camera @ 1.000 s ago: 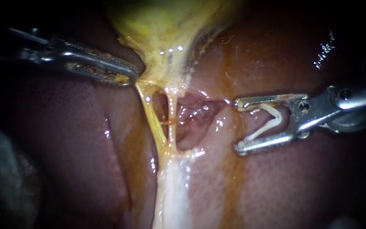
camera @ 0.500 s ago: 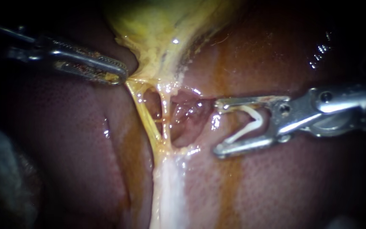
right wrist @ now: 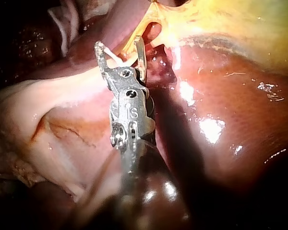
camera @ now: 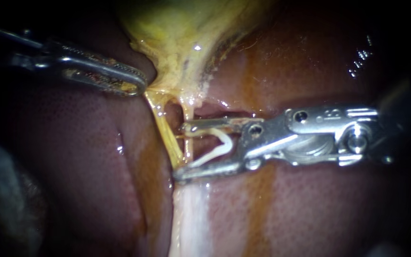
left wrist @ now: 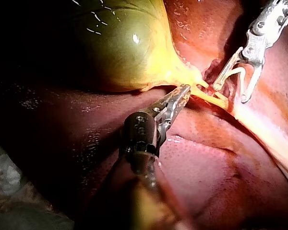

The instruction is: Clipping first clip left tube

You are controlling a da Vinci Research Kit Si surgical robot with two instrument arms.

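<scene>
My left instrument [camera: 136, 85] comes in from the upper left, its jaws shut on yellow tissue at the neck of the gallbladder [camera: 186, 33], holding it taut. Below the neck two thin yellow tubes run down: the left tube [camera: 163, 131] and the right tube [camera: 188, 112]. My right instrument [camera: 181, 151] holds a white V-shaped clip [camera: 217, 145] in jaws that stand wide apart. The right tube lies between these jaws, and their tips reach the left tube. The left wrist view shows the left instrument [left wrist: 182, 93] gripping the neck, with the right instrument [left wrist: 230, 93] beside it.
Dark red liver [camera: 86, 157] surrounds the tubes on both sides. A pale white band of tissue [camera: 191, 214] runs down from where the tubes meet. In the right wrist view the clip [right wrist: 116, 58] sits against this pale band, with the liver [right wrist: 221, 110] beside it.
My right instrument has moved left with the clip, from clear of the tubes to its jaws straddling them. The left instrument keeps its hold.
</scene>
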